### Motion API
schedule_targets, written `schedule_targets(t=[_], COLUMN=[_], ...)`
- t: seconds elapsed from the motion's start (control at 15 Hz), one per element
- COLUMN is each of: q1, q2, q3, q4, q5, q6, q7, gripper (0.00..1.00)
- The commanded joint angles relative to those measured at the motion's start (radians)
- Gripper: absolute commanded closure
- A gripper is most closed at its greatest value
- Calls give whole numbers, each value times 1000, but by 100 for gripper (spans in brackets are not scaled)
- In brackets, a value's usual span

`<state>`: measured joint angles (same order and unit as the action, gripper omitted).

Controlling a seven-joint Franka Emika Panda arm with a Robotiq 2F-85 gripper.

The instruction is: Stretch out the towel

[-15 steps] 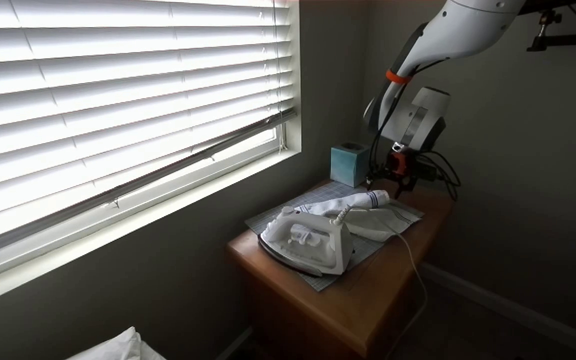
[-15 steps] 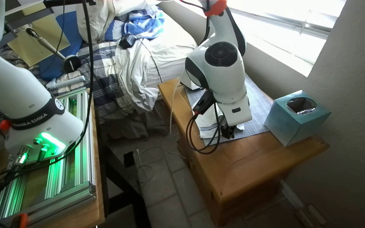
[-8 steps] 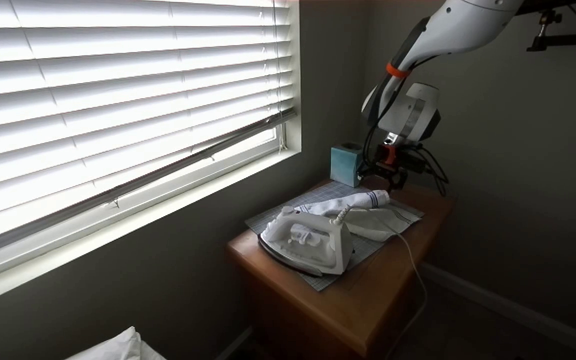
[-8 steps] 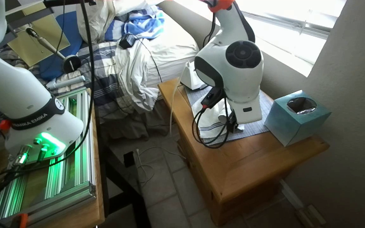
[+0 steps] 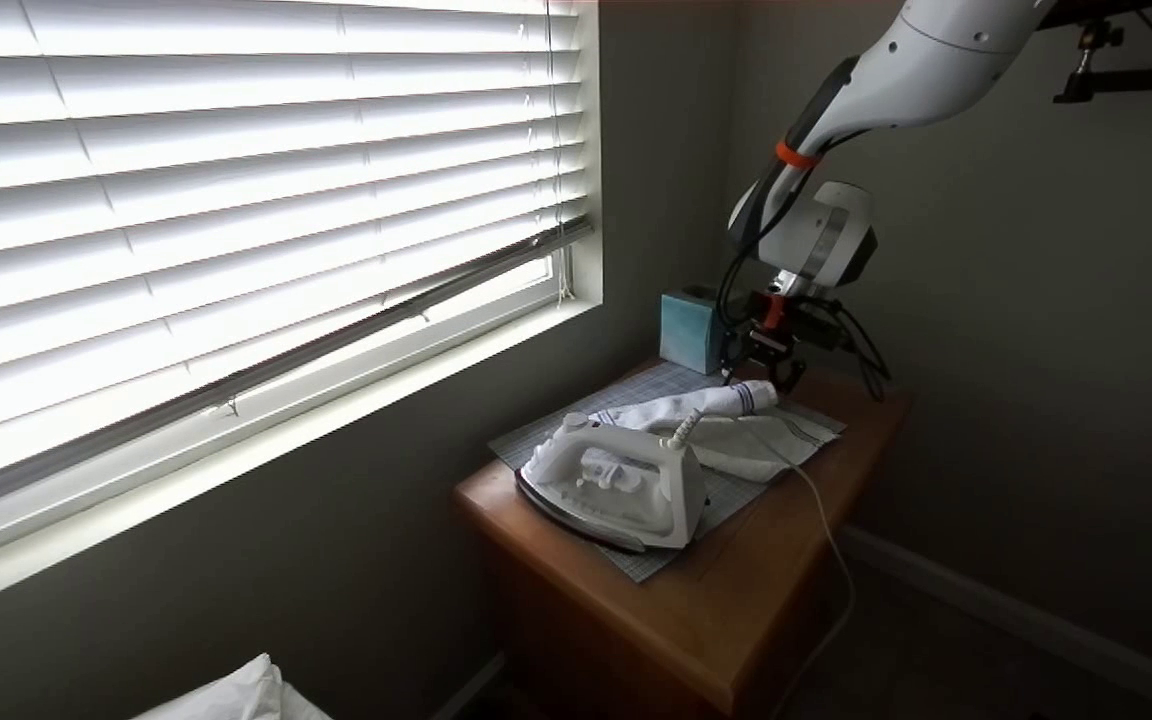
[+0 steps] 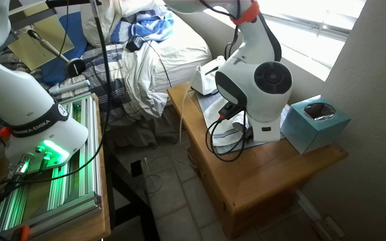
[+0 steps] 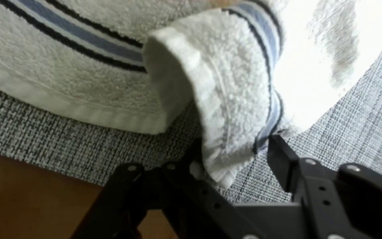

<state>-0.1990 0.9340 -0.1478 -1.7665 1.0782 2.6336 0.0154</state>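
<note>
White terry towel (image 7: 235, 54) curls up between parted jaws

Likely light, limp and soft, with enough nap for a sure hold; its raised, rolled end looks the best place to pinch. It lies part rolled, part flat on the woven mat (image 7: 71, 142), near the iron (image 5: 606, 490). The gripper (image 7: 235, 151) straddles that end, unclamped; whether it touches cloth, I cannot tell

Gripper (image 7: 235, 153) low beneath the arm (image 5: 926, 75), fingers (image 7: 283, 162) apart.
</note>
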Motion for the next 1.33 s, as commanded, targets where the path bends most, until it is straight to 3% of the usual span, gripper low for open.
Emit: schedule_targets(t=[0.0, 0.2, 0.27, 0.73, 1.27], q1=[-44, -59, -66, -106, -162], q2=[42, 38, 35, 31, 113], q3=[27, 47, 55, 143, 290], q4=[73, 90, 94, 130, 259], q5=[-20, -4, 1, 87, 378], q6=[-26, -13, -15, 75, 357], q7=[46, 30, 22, -103, -483], gripper=[77, 98, 99, 99, 99])
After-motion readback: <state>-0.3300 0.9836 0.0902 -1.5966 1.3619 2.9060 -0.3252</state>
